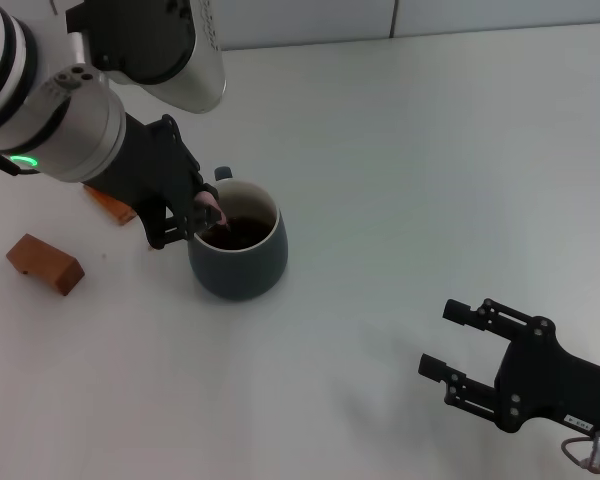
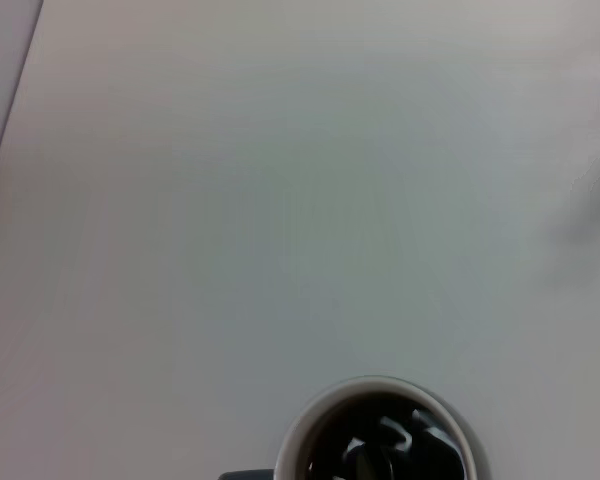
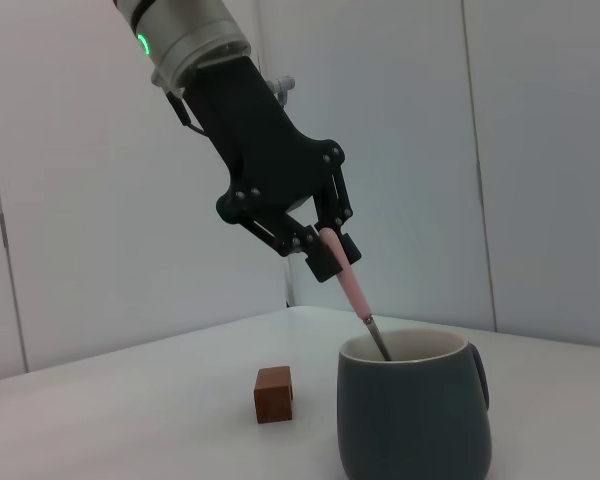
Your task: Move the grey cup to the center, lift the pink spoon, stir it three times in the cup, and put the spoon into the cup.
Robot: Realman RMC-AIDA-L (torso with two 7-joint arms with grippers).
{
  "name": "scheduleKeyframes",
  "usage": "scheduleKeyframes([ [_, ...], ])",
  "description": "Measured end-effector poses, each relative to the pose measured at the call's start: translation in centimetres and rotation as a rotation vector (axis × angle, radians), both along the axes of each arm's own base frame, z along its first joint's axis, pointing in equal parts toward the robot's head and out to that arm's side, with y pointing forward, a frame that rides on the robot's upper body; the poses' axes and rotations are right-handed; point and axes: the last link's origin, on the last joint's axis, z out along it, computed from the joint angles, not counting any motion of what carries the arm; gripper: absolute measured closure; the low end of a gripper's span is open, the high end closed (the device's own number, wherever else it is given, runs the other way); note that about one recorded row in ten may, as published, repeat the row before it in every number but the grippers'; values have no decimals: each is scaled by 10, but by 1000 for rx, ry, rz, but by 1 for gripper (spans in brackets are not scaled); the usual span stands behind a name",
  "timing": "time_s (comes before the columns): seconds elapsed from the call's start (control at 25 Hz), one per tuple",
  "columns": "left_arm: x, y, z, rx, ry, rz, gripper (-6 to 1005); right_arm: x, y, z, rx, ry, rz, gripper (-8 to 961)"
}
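The grey cup [image 1: 238,250] stands on the white table, left of the middle, with dark liquid inside; it also shows in the left wrist view [image 2: 378,432] and the right wrist view [image 3: 412,415]. My left gripper [image 1: 195,215] is just above the cup's left rim, shut on the pink spoon [image 3: 351,284]. The spoon slants down and its metal end dips into the cup. In the head view only a bit of the pink handle [image 1: 211,201] shows. My right gripper [image 1: 458,347] is open and empty, low at the front right, apart from the cup.
A brown wooden block [image 1: 46,263] lies left of the cup, and another [image 1: 111,203] is half hidden under my left arm. One block [image 3: 274,394] shows in the right wrist view. A wall runs along the table's far edge.
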Motion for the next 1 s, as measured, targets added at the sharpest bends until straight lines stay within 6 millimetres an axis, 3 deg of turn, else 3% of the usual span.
scheduleKeyframes([
  [0.44,-7,1,-7,-11,9,51,857,-2,3,1,-7,11,4,257],
  [0.64,-4,-2,-1,-9,-28,36,656,-3,4,1,-7,10,7,257],
  [0.84,11,-6,19,4,-288,-21,420,-3,4,1,-9,9,8,257],
  [1.0,8,0,40,78,-606,-19,411,-3,3,1,-9,11,8,257],
])
